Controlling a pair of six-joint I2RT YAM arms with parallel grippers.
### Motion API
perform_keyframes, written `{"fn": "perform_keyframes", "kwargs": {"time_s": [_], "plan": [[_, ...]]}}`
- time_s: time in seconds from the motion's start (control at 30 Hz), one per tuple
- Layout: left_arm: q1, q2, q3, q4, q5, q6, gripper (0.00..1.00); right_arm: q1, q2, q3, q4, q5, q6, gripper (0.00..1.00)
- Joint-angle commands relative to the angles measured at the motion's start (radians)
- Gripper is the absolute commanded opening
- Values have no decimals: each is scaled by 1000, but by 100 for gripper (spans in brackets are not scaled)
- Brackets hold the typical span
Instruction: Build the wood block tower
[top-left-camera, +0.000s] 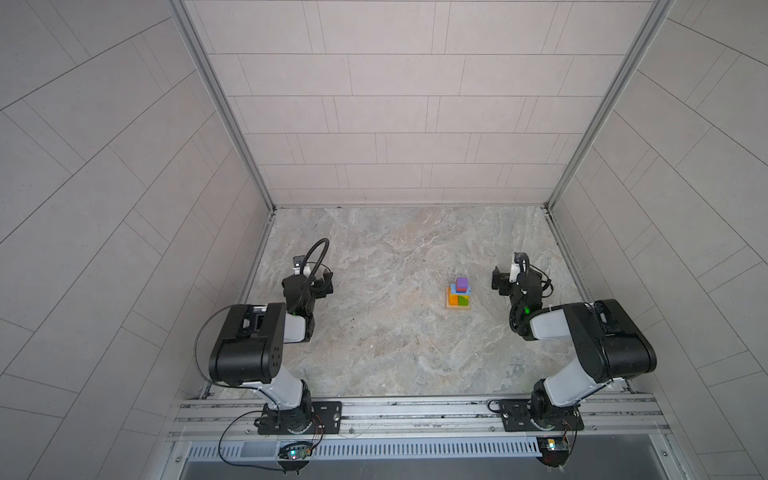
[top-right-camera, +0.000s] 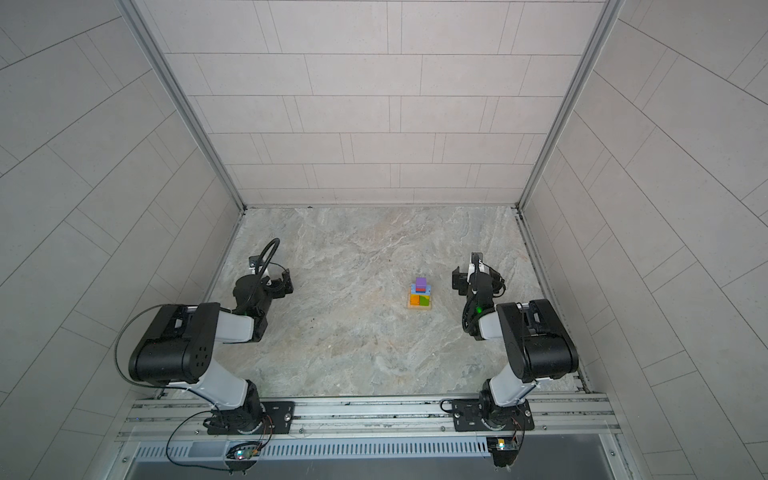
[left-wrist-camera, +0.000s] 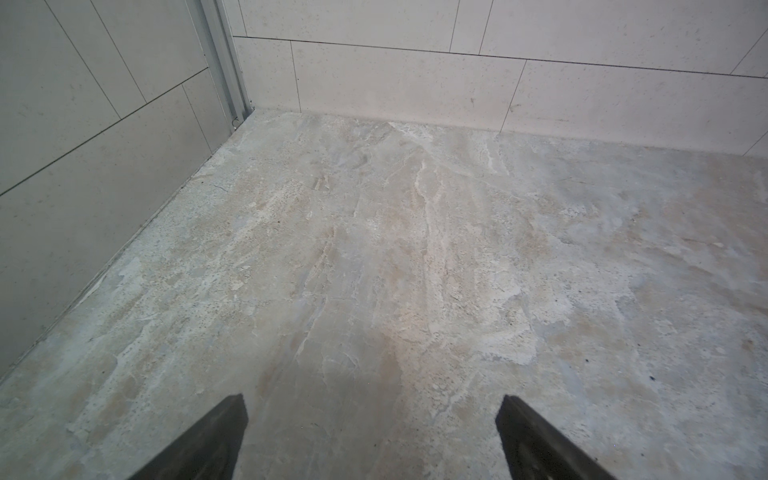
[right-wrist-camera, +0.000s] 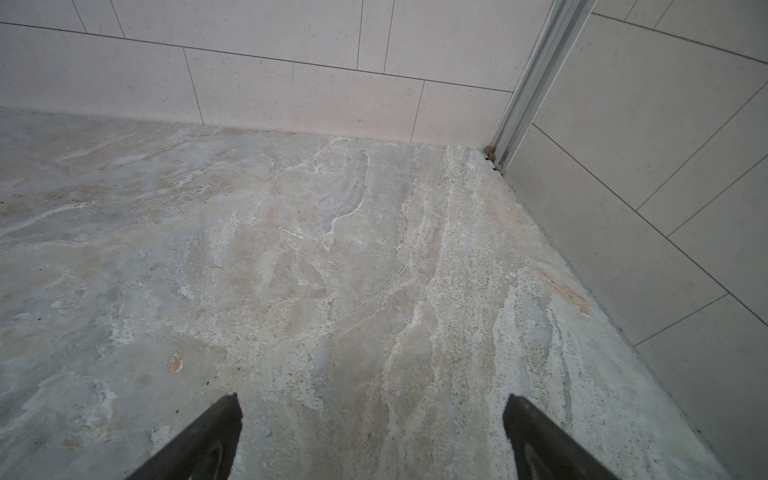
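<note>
The tower (top-left-camera: 459, 296) stands on the desk (top-left-camera: 395, 357), purple cube (top-left-camera: 461, 283) topmost, between the left end effector (left-wrist-camera: 372, 405) and right end effector (right-wrist-camera: 372, 403), both spread wide, touching nothing.

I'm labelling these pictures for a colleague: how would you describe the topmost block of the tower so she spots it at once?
On the marbled table, look right of the middle, near the right arm, for the tower of coloured blocks. The purple cube sits at its top: the only purple piece, with wider blocks beneath it.
</note>
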Motion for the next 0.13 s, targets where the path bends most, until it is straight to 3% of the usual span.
{"fn": "perform_keyframes", "kwargs": {"time_s": [0.0, 0.1], "plan": [[-5, -12, 15, 7, -2, 4, 100, 5, -2, 4, -11, 9, -19, 100], [-5, -13, 15, 6, -3, 4, 100, 5, -5, 1, -9, 10, -19, 99]]}}
